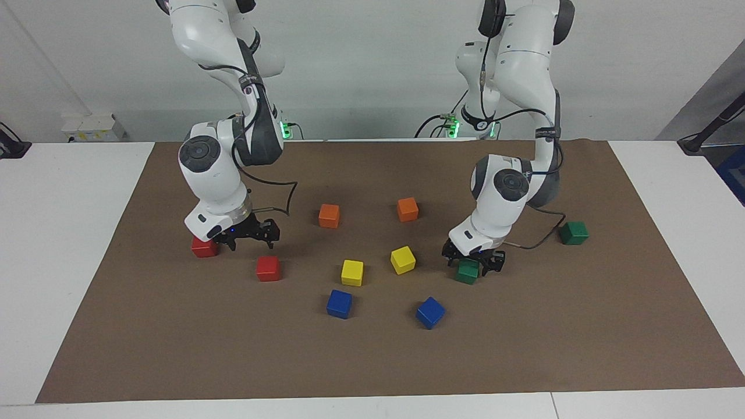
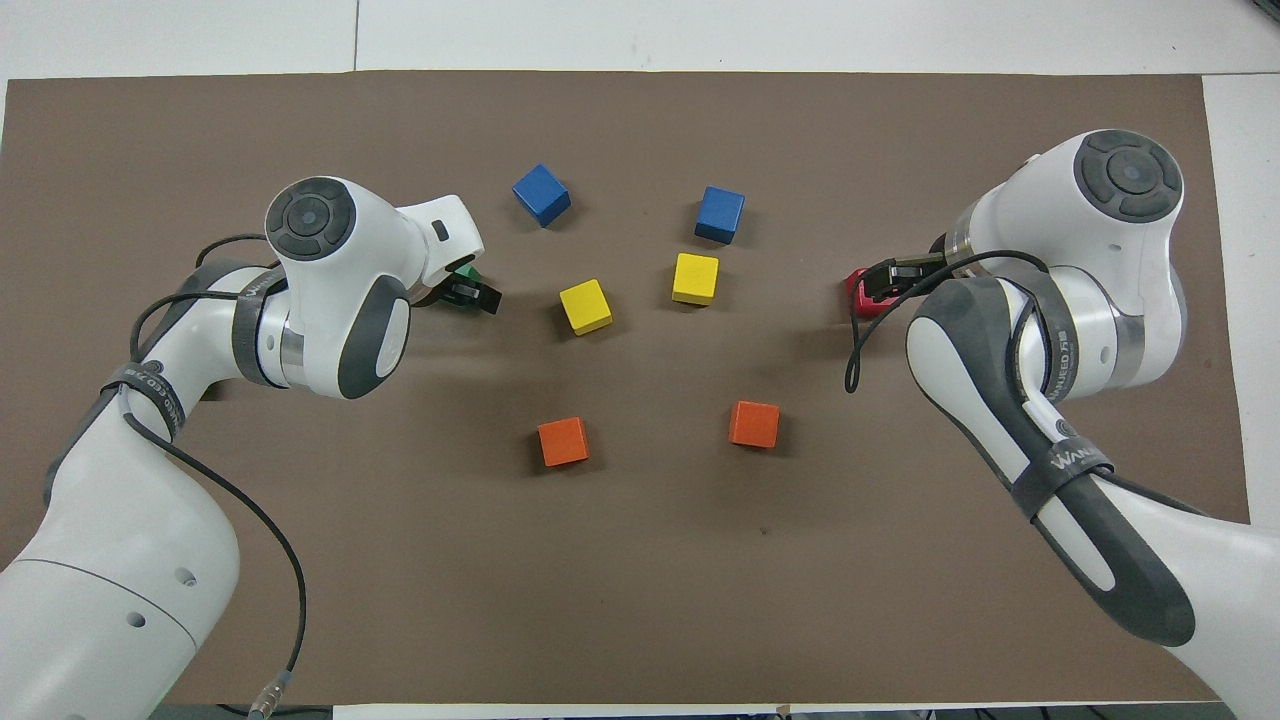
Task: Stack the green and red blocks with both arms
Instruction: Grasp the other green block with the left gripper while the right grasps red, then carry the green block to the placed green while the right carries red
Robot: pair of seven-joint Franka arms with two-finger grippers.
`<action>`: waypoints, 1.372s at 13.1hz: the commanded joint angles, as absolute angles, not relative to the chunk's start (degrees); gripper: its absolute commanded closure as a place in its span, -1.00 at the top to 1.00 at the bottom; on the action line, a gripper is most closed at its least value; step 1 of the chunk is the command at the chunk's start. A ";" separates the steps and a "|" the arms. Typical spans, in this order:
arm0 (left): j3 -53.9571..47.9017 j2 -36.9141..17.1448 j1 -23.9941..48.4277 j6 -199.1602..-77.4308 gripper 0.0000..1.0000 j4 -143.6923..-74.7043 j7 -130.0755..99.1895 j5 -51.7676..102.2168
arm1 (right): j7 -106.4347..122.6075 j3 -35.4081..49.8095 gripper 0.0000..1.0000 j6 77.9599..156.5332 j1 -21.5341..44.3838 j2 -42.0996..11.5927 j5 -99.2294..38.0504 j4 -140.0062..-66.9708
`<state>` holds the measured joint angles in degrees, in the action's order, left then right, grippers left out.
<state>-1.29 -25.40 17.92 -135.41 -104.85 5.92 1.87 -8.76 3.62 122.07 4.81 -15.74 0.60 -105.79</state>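
Left hand spread astride a green block; right hand spread above a red block

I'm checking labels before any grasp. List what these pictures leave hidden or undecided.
1. Overhead view: the outer green block is hidden, or nearly so, under the left arm.
2. Overhead view: the outer red block is hidden under the right arm.
3. Overhead view: the inner green block shows only a sliver beside the left arm's wrist.
4. Either view: whether the left gripper touches that block is undecided.
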 commanded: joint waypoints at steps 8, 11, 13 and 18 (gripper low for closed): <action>-0.53 -25.93 19.07 -140.10 -0.99 -105.64 4.04 0.01 | -12.12 3.69 1.00 129.63 6.24 -23.11 0.18 -103.80; -0.53 -25.84 18.81 -138.96 -1.00 -105.47 4.04 -2.37 | -13.80 3.69 1.00 130.78 7.03 -23.64 0.18 -104.94; -0.35 -25.05 17.76 -132.84 -1.00 -101.98 3.95 -1.33 | -14.33 3.69 0.93 133.84 7.03 -23.47 0.18 -107.48; -0.44 -11.18 2.85 -113.58 -1.00 -104.58 14.04 0.00 | -14.41 3.60 -1.00 125.10 6.68 -20.14 0.26 -106.79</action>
<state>0.01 -17.14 8.08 -118.08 -100.52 9.89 -0.49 -13.34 3.41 129.56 7.00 -23.33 0.58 -106.42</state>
